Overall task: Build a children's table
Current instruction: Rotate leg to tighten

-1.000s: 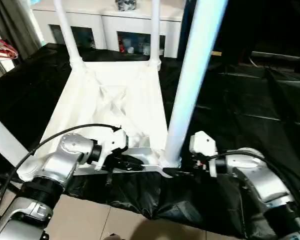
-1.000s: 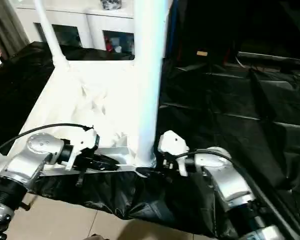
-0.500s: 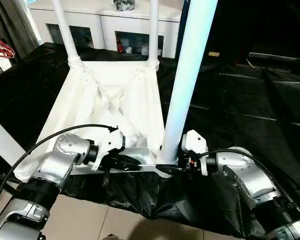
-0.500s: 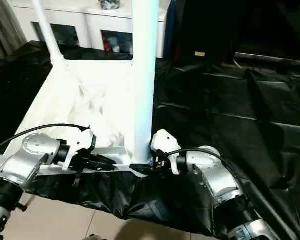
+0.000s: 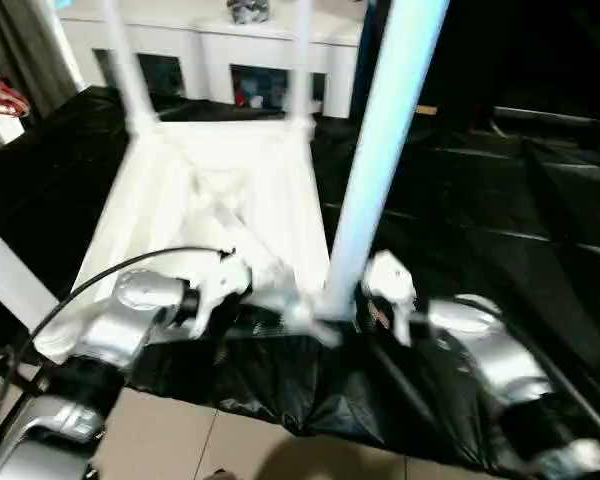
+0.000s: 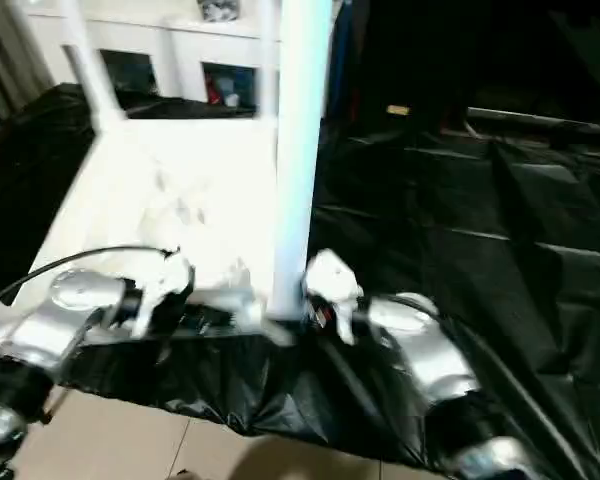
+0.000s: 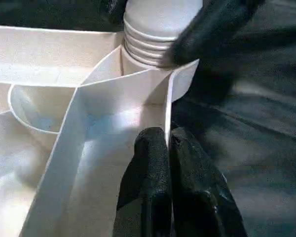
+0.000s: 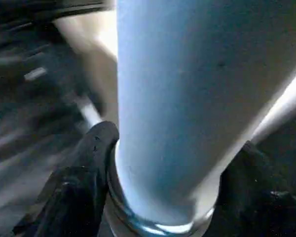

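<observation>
Left end effector [image 7: 167, 148] clamped on tabletop [image 5: 220, 200] rim, right end effector [image 8: 163, 163] gripping near leg [image 5: 375, 180]

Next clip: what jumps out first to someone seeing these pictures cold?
The tall white tapered tube leg stands upright in the near corner socket of the upside-down white plastic tabletop, which lies on black sheeting. The right gripper straddles the leg's base, one black finger on each side. The left gripper is shut on the tabletop's thin near rim, right beside that socket.
</observation>
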You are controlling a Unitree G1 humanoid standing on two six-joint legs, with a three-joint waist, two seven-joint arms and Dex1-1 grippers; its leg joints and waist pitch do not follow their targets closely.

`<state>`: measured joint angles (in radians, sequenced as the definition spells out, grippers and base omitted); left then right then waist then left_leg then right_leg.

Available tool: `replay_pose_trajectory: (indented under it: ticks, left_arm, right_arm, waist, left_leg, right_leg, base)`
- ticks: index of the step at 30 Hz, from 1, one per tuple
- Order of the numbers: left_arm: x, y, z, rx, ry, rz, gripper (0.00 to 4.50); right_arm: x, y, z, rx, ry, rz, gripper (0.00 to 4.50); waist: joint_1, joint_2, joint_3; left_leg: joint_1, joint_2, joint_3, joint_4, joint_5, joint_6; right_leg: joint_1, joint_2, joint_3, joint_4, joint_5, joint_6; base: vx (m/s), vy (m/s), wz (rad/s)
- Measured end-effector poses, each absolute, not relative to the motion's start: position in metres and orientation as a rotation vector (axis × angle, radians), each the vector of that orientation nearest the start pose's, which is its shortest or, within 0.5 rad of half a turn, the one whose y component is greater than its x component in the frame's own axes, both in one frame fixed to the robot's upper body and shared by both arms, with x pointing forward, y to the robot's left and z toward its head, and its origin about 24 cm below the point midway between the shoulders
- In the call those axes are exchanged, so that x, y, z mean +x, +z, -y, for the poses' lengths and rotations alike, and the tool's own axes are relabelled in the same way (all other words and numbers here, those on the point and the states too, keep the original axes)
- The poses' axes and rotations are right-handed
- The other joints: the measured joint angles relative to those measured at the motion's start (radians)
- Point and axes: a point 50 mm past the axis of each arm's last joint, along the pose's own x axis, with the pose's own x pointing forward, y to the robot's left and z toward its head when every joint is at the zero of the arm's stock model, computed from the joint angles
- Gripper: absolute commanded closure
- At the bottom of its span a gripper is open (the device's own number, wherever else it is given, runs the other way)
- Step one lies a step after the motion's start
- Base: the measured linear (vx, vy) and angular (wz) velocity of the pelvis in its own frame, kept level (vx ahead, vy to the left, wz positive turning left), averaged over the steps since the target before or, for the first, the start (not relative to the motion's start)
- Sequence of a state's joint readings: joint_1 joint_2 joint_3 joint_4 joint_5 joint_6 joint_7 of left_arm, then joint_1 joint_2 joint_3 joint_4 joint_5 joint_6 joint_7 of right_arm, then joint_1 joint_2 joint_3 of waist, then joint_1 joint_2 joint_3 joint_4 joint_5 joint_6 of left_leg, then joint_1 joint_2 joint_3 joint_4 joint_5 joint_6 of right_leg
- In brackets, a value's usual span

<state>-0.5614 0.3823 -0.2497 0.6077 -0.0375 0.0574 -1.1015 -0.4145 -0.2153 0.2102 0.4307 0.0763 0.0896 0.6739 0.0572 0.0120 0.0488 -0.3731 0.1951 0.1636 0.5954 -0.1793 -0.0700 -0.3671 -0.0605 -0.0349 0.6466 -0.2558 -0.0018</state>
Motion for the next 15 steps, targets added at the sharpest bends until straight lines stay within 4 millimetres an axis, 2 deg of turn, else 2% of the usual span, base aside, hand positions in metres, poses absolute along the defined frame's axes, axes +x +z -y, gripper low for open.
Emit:
replay_pose_trajectory:
  ticks: [3,7,10,11,12,15]
  left_arm:
    - [0.329,0.049,-0.128,0.342,-1.104,-0.371,4.50]
    - [0.337,0.050,-0.110,0.342,-1.026,-0.348,4.50]
    - [0.339,0.051,-0.105,0.350,-1.010,-0.335,4.50]
    - [0.339,0.051,-0.105,0.351,-1.011,-0.332,4.50]
    - [0.338,0.051,-0.105,0.352,-1.017,-0.330,4.50]
    - [0.337,0.051,-0.107,0.361,-1.035,-0.322,4.50]
  right_arm:
    - [0.325,0.038,0.099,-0.118,0.651,-0.219,1.82]
    - [0.338,0.040,0.087,-0.094,0.494,-0.220,1.82]
    - [0.341,0.041,0.086,-0.106,0.456,-0.207,1.82]
    - [0.341,0.041,0.086,-0.101,0.455,-0.201,1.47]
    - [0.341,0.041,0.087,-0.095,0.457,-0.199,1.47]
    - [0.340,0.041,0.088,-0.083,0.483,-0.194,1.07]
  waist:
    - [-0.007,-0.003,0.002]
    - [-0.002,-0.003,0.002]
    - [0.002,-0.002,0.002]
    - [0.002,-0.001,0.001]
    - [0.002,-0.001,0.001]
    - [0.002,-0.001,0.001]
  left_leg:
    - [0.000,0.000,0.001,0.000,0.000,0.000]
    - [-0.002,0.000,0.002,-0.005,0.000,0.000]
    - [-0.005,0.000,0.002,-0.006,0.001,0.003]
    - [-0.007,0.000,0.002,-0.006,0.003,0.005]
    - [-0.008,0.000,0.002,-0.005,0.003,0.005]
    - [-0.009,0.000,0.001,-0.005,0.003,0.004]
  right_leg:
    - [-0.001,0.000,0.000,-0.001,0.000,0.000]
    - [-0.003,0.000,0.000,-0.002,0.000,0.000]
    - [-0.006,0.000,-0.001,-0.002,0.000,0.000]
    - [-0.007,0.000,-0.001,-0.002,0.000,0.000]
    - [-0.008,0.000,-0.001,-0.002,0.000,0.000]
    - [-0.009,0.000,-0.001,-0.002,0.001,0.001]
  base:
    - [0.000,0.000,0.00]
    - [0.000,0.000,0.00]
    - [0.000,0.000,0.00]
    - [0.000,0.000,0.00]
    - [0.000,0.000,0.00]
    - [0.000,0.000,0.00]
